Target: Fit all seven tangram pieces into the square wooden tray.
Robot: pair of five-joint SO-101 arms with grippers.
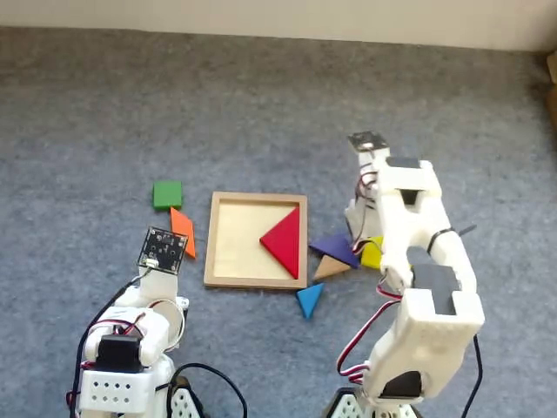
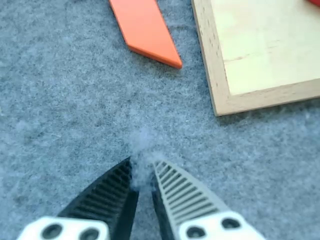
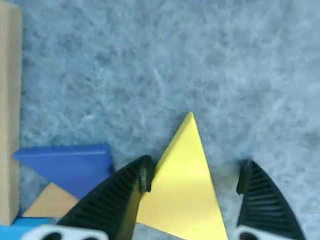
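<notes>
**Square wooden tray** (image 1: 211, 244): flat on the grey carpet (image 1: 104, 113), between the two arms. Contents: one red triangle (image 1: 285, 241), long side laid along the wall nearest the right arm, point turned inward. Rest of the floor bare pale wood.

**Pieces outside, on the left arm's side:**
- green square (image 1: 167, 193), near the tray's far corner.
- orange parallelogram (image 1: 183, 232), just beside the square. Close to the tray wall but apart from it.

**Pieces outside, on the right arm's side:**
- dark blue triangle (image 1: 335, 248), just off the tray wall.
- tan triangle (image 1: 329, 267), touching the dark blue one on its near side.
- yellow triangle (image 1: 372, 252), beside the dark blue one, partly under the right arm.
- light blue triangle (image 1: 309, 299), off the tray's near corner, close to the tan one.

**Left gripper** (image 2: 144, 172): low over bare carpet, off the tray's near corner on the orange piece's side. Fingers drawn almost together.

**Right gripper** (image 3: 195, 175): set over the yellow triangle, fingers spread wide to either side. One fingertip at the piece's edge, the other standing apart from it. Piece lying on the carpet.
</notes>
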